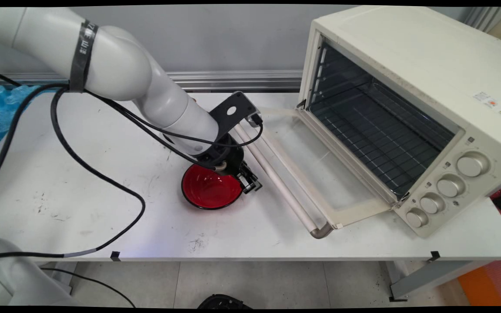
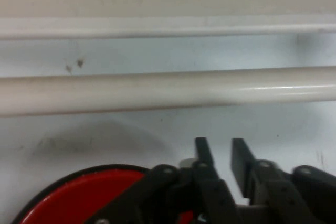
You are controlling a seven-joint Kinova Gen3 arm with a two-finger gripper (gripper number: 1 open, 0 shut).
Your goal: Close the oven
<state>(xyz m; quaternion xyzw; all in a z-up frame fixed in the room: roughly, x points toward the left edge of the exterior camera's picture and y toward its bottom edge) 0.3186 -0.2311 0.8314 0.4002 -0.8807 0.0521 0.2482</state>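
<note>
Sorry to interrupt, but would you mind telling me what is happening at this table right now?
The white Kinova arm has its end effector low at the right rim of a red bowl on the white table. The fingers stand close together with a narrow gap and nothing visible between them. Just beyond sits a cream toaster oven, its door folded open onto the table.

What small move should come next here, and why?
Probably shift the tool slightly toward the red bowl: its jaws stand narrowly apart with only bare table between them, and the bowl's rim lies just to one side.
</note>
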